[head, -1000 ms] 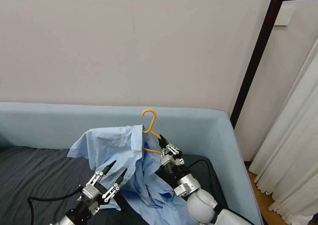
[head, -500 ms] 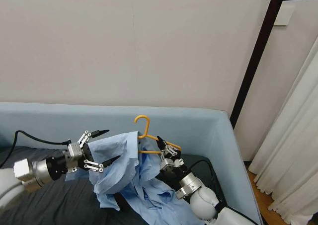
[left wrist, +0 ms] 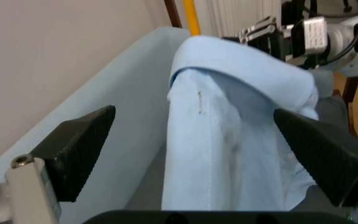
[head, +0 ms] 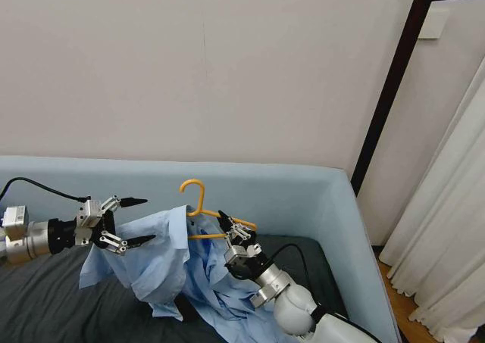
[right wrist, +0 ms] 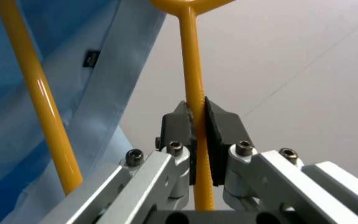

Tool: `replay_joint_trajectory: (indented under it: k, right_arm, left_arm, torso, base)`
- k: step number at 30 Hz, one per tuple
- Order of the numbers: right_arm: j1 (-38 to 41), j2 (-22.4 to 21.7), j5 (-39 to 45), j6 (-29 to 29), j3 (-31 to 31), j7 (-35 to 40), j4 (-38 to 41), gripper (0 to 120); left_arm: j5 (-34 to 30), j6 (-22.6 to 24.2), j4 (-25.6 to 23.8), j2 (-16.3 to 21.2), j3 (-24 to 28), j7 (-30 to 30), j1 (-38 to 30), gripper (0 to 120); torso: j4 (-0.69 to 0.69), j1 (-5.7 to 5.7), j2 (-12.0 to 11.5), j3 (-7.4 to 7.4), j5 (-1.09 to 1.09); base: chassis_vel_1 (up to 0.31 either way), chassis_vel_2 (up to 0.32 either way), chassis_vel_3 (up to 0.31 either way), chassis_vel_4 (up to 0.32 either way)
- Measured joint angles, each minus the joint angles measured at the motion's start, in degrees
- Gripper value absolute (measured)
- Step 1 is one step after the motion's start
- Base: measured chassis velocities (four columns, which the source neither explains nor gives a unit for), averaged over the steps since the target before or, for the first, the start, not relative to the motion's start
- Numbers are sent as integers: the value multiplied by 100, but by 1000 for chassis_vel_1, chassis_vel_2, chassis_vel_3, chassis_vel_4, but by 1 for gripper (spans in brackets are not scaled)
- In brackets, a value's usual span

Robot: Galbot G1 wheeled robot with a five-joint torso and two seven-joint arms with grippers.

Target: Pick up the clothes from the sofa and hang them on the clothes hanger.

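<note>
Right gripper [head: 233, 235] fingers are clenching on the yellow hanger's right arm (out to the side of the hook), holding it above the sofa [head: 318, 199]. Light blue shirt [head: 163, 256] is draping over the hanger. Left gripper [head: 136, 220], fingers spread wide, is straddling the shirt's left side.

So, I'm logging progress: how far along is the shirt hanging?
Done: the shirt is draped over the hanger, partly off the sofa. In hand: the right gripper clamps the hanger, jaws shut; the left gripper, jaws open, hovers beside the shirt. Left: the shirt looks bunched and lopsided, and the hanger's bare right arm still needs to go into its other shoulder.
</note>
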Motion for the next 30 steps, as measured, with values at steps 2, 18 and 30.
replay_joint_trajectory:
  k: [2, 18, 30]
  right_arm:
    - [4, 27, -13, 2, -14, -8, 18, 4]
    - [50, 85, -382, 115, 23, -39, 70, 4]
    - [45, 126, -523, 239, 59, -33, 101, 4]
  left_arm:
    - [45, -3, 38, 11, 7, -18, 9, 100]
    - [143, 47, 150, -91, 78, 246, 84, 62]
    - [166, 62, 275, -187, 95, 402, 77, 17]
  torso:
    - [0, 0, 0, 0, 0]
    - [0, 0, 0, -1, 0]
    - [0, 0, 0, -1, 1]
  base:
    - [0, 0, 0, 0]
    - [0, 0, 0, 0]
    - [0, 0, 0, 0]
